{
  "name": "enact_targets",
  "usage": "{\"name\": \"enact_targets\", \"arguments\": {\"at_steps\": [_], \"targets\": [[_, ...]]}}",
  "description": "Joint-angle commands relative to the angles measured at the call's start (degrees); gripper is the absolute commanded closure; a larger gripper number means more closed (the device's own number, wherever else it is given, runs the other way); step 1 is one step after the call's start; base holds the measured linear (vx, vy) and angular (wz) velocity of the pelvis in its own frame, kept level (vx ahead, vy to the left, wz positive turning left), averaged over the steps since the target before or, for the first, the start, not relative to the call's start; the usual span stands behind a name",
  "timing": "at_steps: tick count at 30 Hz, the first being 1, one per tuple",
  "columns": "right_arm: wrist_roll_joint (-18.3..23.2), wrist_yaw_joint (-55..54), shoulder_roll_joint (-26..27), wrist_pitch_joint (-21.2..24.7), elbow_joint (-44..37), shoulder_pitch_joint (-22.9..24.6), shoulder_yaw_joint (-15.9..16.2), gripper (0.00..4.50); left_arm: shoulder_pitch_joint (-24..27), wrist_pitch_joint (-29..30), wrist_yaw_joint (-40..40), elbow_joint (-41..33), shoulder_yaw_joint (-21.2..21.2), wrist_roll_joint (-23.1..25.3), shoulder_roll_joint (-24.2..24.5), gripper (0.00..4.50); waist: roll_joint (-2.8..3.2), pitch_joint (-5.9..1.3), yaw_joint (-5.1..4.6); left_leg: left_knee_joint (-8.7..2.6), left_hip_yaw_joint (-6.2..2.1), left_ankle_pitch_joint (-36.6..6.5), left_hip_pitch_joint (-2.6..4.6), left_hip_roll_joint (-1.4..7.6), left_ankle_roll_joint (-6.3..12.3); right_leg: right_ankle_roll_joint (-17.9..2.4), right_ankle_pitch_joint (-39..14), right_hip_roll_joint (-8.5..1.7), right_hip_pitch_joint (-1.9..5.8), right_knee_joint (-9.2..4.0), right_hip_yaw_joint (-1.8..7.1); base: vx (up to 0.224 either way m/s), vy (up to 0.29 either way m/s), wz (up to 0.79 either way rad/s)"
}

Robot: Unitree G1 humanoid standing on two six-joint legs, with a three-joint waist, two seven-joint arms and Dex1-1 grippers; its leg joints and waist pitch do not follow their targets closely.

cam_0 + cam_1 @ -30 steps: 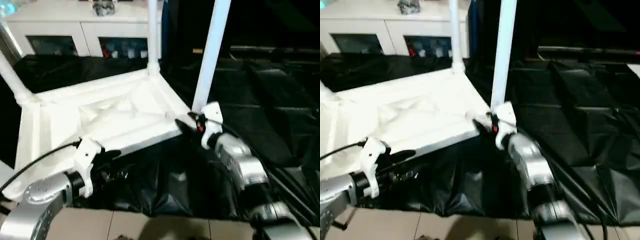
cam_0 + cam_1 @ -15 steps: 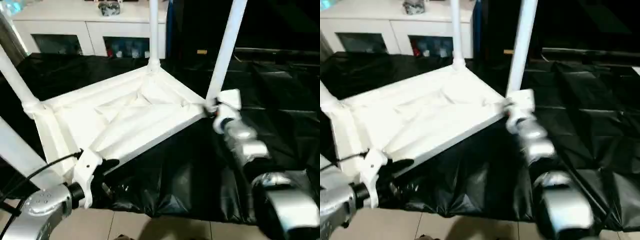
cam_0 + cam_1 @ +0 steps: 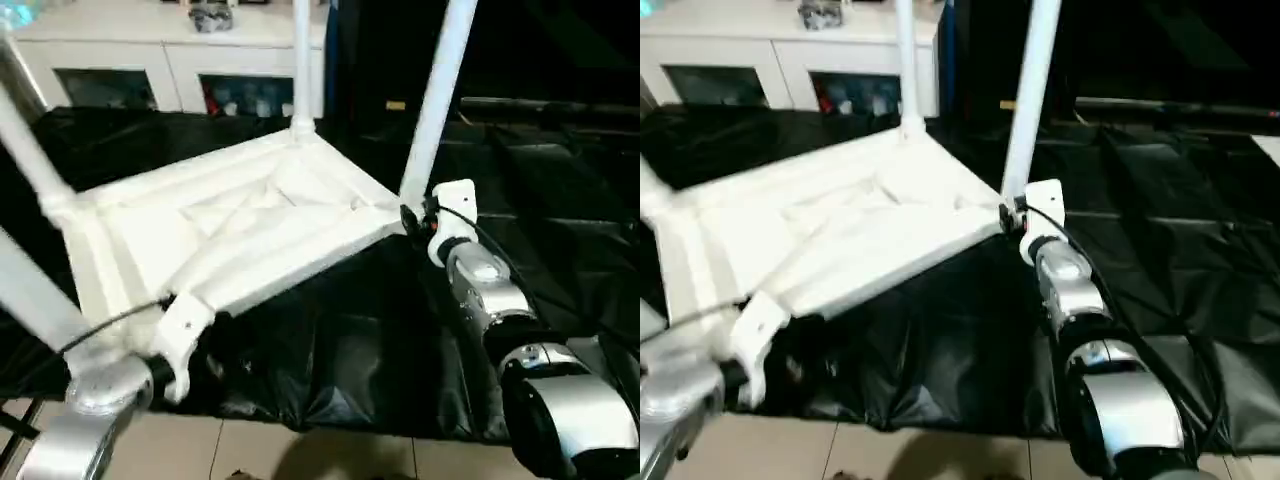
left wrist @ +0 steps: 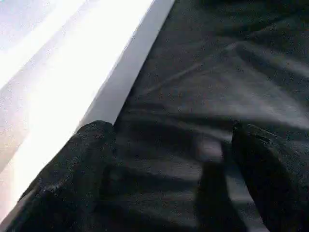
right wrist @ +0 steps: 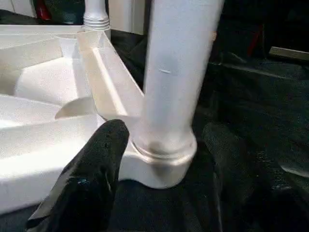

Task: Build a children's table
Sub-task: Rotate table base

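The children's table (image 3: 230,230) lies upside down on black cloth, ribbed underside up, with several white tube legs standing in its corner sockets. My right gripper (image 3: 412,222) is at the foot of the near-right leg (image 3: 435,90). In the right wrist view its black fingers (image 5: 96,169) sit on either side of that leg (image 5: 174,72), just above the socket, shut on it. My left gripper (image 4: 171,130) is low by the table's near edge (image 4: 120,82). Its fingers are spread wide over the cloth, one alongside the white rim, holding nothing. The left arm's white wrist (image 3: 180,335) sits below that edge.
A white cabinet with glass doors (image 3: 170,60) stands behind the table. Crumpled black cloth (image 3: 540,190) covers the floor to the right and front. Pale floor tiles (image 3: 300,455) border it nearest me. A black cable runs along my left forearm.
The left gripper's fingers have opened a little wider, and its wrist now sits lower under the table's near edge. The right gripper stays at the leg's foot. The table has shifted.
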Motion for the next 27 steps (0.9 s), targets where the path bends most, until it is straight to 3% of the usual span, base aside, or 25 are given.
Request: {"name": "enact_targets", "arguments": {"at_steps": [1,2,4,6,10,11,12,14,15,16,17,21,22,23,25,26,27], "targets": [[1.2,5.6,-0.6,-0.5,-5.1,2.7,0.2,1.53,-3.8,-1.8,3.0,2.8,0.6,2.1,-0.2,0.08,0.70,-3.12,-0.34,-4.20,-0.31,-27.3,1.56,0.19,-1.21,-6.1,-29.8,-1.47,1.56,-5.51,1.11,0.000,0.000,0.00],[2.2,11.2,-0.7,0.2,-10.2,5.8,1.4,1.53,-5.8,-2.7,4.3,3.6,1.2,2.0,-1.3,0.08,0.63,-3.17,-0.02,-4.02,-0.20,-27.9,2.05,0.29,-0.90,-5.5,-30.2,-1.50,1.14,-5.89,1.26,0.000,0.000,0.00],[2.6,13.8,-1.0,0.6,-13.4,7.9,2.2,1.53,-6.2,-2.9,4.7,3.0,1.8,1.1,-2.1,0.08,0.64,-3.16,-0.14,-4.34,-0.51,-27.3,1.40,0.33,-0.82,-5.6,-30.1,-1.58,1.85,-5.81,1.05,0.000,0.000,0.00],[4.4,18.8,-1.9,2.7,-22.1,13.3,4.4,1.53,-5.4,-3.0,4.3,0.3,3.6,-2.4,-4.2,0.08,0.66,-3.16,-0.05,-4.42,-0.67,-27.6,1.38,0.49,-0.73,-6.4,-29.8,-1.67,1.83,-5.77,1.07,0.000,0.000,0.00],[5.8,21.9,-2.9,5.8,-30.4,18.6,6.8,1.53,-1.4,-1.6,1.8,-4.2,6.6,-8.6,-5.6,0.08,0.51,-3.16,-0.21,-4.49,-0.77,-27.7,1.01,0.42,-0.50,-6.3,-30.8,-1.74,1.99,-5.74,0.98,0.000,0.000,0.00],[6.6,23.4,-3.4,7.5,-34.5,21.3,8.4,1.53,2.5,-0.1,-1.7,-7.3,8.0,-12.1,-4.1,0.08,0.19,-3.07,-0.36,-4.59,-0.79,-26.8,0.44,0.48,-0.14,-6.1,-30.6,-1.87,2.16,-5.58,1.13,0.000,0.000,0.00],[6.8,23.9,-3.5,8.0,-35.5,22.0,8.8,1.53,3.5,0.4,-2.7,-8.0,8.3,-12.9,-3.4,0.08,0.26,-2.96,-0.52,-4.76,-0.85,-27.6,0.45,0.57,0.17,-5.7,-32.0,-1.75,1.83,-5.67,1.14,0.000,0.000,0.00],[6.8,24.8,-3.6,9.1,-37.5,23.4,9.1,1.53,5.2,1.4,-4.6,-8.7,9.2,-14.2,-1.9,0.08,0.41,-3.11,-0.63,-4.26,-0.66,-28.6,1.35,0.28,0.16,-5.3,-33.3,-1.46,1.05,-6.21,1.16,0.000,0.000,0.00],[6.7,25.8,-3.6,10.4,-39.5,24.5,9.2,1.53,6.5,2.5,-6.7,-9.3,10.2,-15.8,-0.4,0.08,-0.15,-3.11,-0.61,-4.29,-0.64,-28.3,1.23,0.33,0.32,-5.4,-33.2,-1.44,1.05,-6.22,1.19,0.000,0.000,0.00],[6.8,26.7,-3.6,11.4,-41.2,25.6,9.4,1.53,7.8,3.4,-8.7,-9.9,11.2,-17.2,1.0,0.08,0.34,-2.88,-0.33,-4.53,-0.79,-28.1,1.17,0.41,0.25,-5.3,-33.6,-1.58,1.15,-6.09,1.27,0.000,0.000,0.00],[6.9,27.5,-3.6,12.0,-42.5,26.5,9.9,1.53,9.1,5.1,-11.2,-10.0,13.8,-19.5,2.9,0.08,0.09,-2.71,-0.47,-4.69,-0.86,-29.0,1.07,0.49,0.07,-5.0,-34.4,-1.55,1.11,-6.12,1.24,0.000,0.000,0.00],[7.6,28.3,-4.3,14.9,-46.5,28.4,11.6,1.53,12.6,7.9,-16.3,-9.2,21.1,-23.7,9.2,0.08,0.20,-2.48,-0.49,-4.90,-1.09,-31.0,1.47,0.47,-0.70,-4.2,-35.9,-1.40,0.84,-6.31,1.17,0.000,0.000,0.00],[7.6,28.3,-4.3,14.9,-46.5,28.4,11.6,1.53,12.6,7.9,-16.3,-9.2,21.1,-23.7,9.2,0.08,0.33,-2.43,-0.36,-4.84,-1.08,-31.2,1.64,0.39,-0.77,-4.1,-36.2,-1.43,0.67,-6.35,1.22,0.000,0.000,0.00],[7.8,29.0,-4.7,15.6,-47.2,28.8,12.4,1.53,14.7,10.9,-19.1,-8.4,24.4,-25.1,13.4,0.08,0.46,-2.20,-0.55,-4.95,-1.23,-33.3,1.89,0.41,-1.23,-3.7,-37.3,-1.34,0.47,-6.50,1.07,0.000,0.000,0.00],[7.7,29.2,-4.8,15.7,-47.3,28.8,12.6,1.53,15.3,11.8,-20.0,-8.0,25.3,-25.3,14.7,0.08,0.62,-2.07,-0.50,-5.11,-1.37,-34.9,2.15,0.42,-1.48,-3.1,-38.4,-1.34,0.29,-6.70,1.05,0.000,0.000,0.00],[7.6,30.1,-4.9,16.9,-48.4,29.4,12.7,1.53,17.3,13.7,-23.4,-5.5,28.9,-25.6,19.1,0.08,0.65,-1.96,-0.37,-5.18,-1.43,-35.7,2.43,0.41,-1.69,-2.7,-39.0,-1.33,0.21,-6.97,0.97,0.000,0.000,0.00],[7.6,30.1,-4.9,16.9,-48.4,29.4,12.7,1.53,17.3,13.7,-23.4,-5.5,28.9,-25.6,19.1,0.08,0.70,-1.97,-0.33,-5.17,-1.41,-35.9,2.51,0.36,-1.70,-2.6,-39.2,-1.36,0.14,-6.99,1.02,0.000,0.000,0.00]]}}
